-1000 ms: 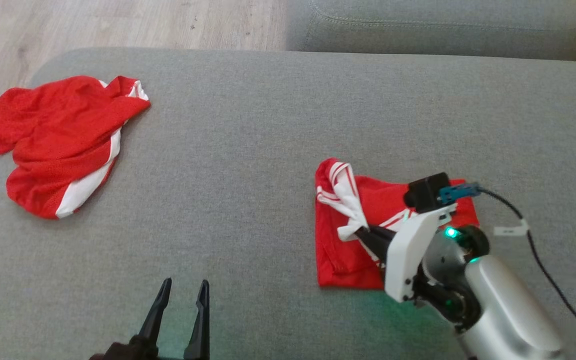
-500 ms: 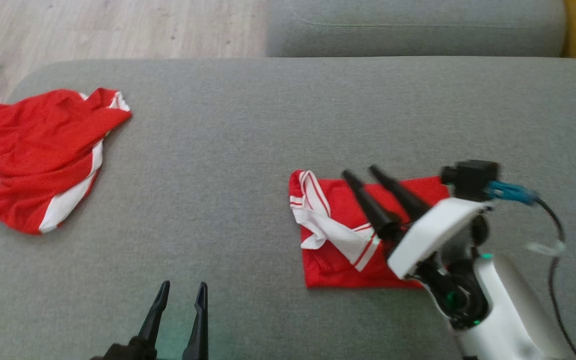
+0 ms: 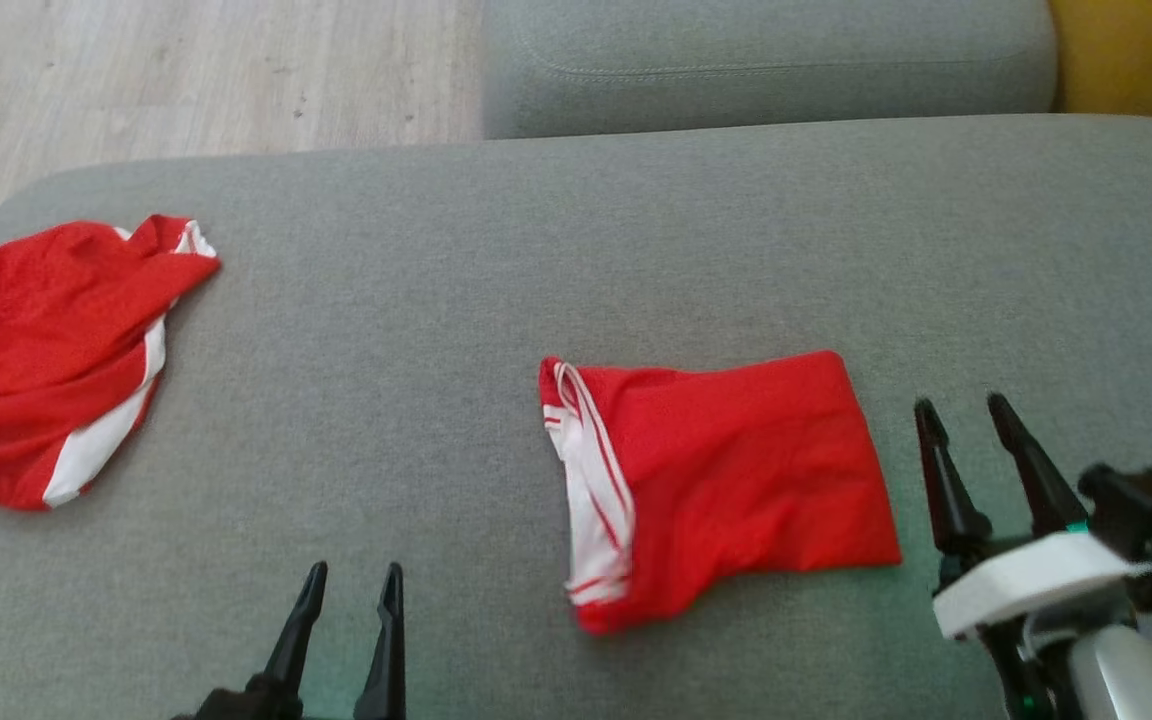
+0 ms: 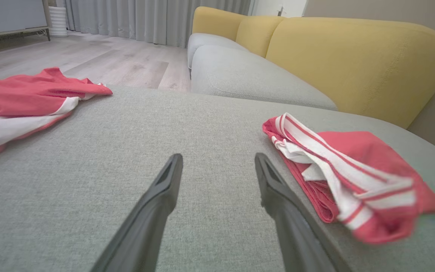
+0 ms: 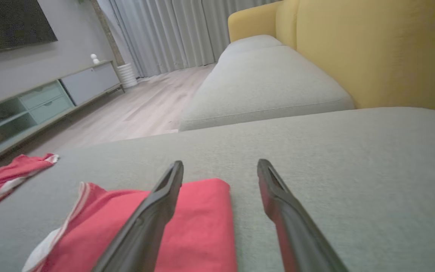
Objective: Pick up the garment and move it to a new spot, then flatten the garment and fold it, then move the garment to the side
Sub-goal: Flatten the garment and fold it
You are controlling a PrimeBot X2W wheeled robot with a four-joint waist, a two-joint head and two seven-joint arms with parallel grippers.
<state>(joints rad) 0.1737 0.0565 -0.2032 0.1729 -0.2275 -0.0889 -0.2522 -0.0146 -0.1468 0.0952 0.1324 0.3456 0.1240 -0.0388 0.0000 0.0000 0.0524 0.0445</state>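
Observation:
A folded red garment (image 3: 726, 480) with white striped trim along its left edge lies on the grey sofa seat (image 3: 556, 250), right of centre. It also shows in the left wrist view, garment (image 4: 349, 173), and the right wrist view, garment (image 5: 187, 230). My right gripper (image 3: 961, 408) stands open just right of the garment, apart from it, holding nothing. My left gripper (image 3: 353, 575) is open at the lower left over bare cushion, well away from the fold.
A second red and white garment (image 3: 46, 350) lies crumpled at the seat's far left edge. Another grey cushion (image 3: 766, 55) and a yellow sofa back (image 3: 1136, 50) lie beyond. Wooden floor (image 3: 186, 80) is past the far left edge.
My right gripper let go of the white-trimmed flap and drew back to the right of the garment, which now lies folded flat. The head camera has shifted, moving the whole picture left and down.

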